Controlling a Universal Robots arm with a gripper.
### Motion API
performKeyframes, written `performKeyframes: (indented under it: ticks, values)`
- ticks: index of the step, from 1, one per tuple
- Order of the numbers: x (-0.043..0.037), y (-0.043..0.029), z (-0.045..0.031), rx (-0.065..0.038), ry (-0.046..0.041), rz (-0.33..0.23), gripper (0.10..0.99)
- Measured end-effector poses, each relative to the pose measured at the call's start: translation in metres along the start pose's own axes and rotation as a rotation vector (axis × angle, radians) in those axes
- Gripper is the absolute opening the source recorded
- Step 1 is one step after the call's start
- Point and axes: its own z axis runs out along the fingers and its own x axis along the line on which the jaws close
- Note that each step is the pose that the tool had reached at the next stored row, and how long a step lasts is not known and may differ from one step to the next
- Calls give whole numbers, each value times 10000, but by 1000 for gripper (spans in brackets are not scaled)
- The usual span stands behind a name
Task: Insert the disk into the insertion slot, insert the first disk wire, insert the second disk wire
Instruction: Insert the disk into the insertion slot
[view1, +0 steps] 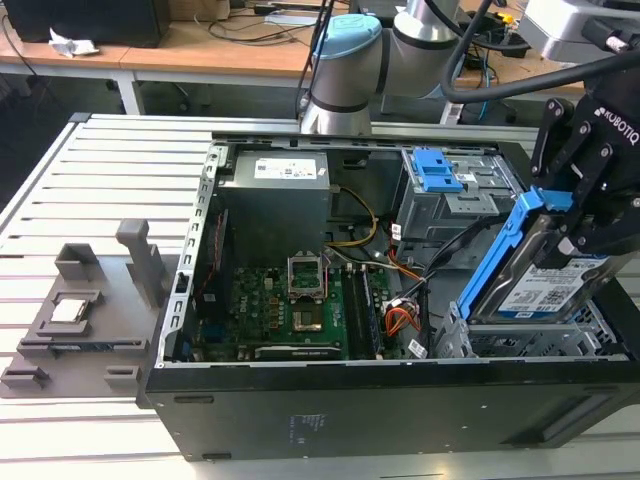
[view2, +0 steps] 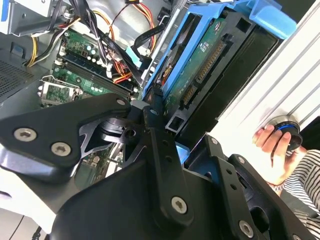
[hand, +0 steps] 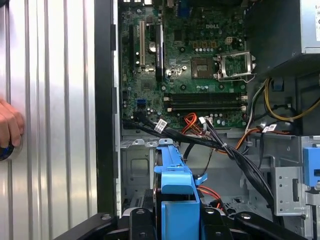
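The disk (view1: 545, 285) hangs tilted over the near corner of the open computer case (view1: 350, 410) on the exterior view's right. Its white label faces the camera and its blue bracket (view1: 500, 255) runs along its long edge. The gripper (view1: 575, 215) pinches the disk at its upper end. In the second wrist view its black fingers (view2: 160, 150) are pressed against the bracket, beside the drive's green circuit-board underside.

The disk's lower end sits right at the top of the insertion slot (view1: 540, 345), the silver perforated bay in that corner. I cannot tell how far it has gone in.

Just beyond the slot, on the far side, stands a taller grey cage (view1: 450, 205) with a blue latch (view1: 437, 170). A bundle of black, orange and red wires (view1: 405, 300) lies between the slot and the motherboard (view1: 290, 300), which covers the case floor toward the exterior view's left. The power supply (view1: 275, 195) sits at the far side of the case.

The case stands on a slatted metal table (view1: 100, 180). A grey fixture (view1: 80, 300) lies on the table at the exterior view's left, and the arm (view1: 345, 60) rises at the far edge.

In the second wrist view a person's hand (view2: 270, 142), with a striped sleeve (view2: 305, 170), holds a round black-and-blue object (view2: 286, 124) against the table beside the case.
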Motion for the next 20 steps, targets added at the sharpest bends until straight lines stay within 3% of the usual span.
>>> performKeyframes:
  ticks: [20]
  values:
    - [-1, -10, 247, -1, 1, 0, 365]
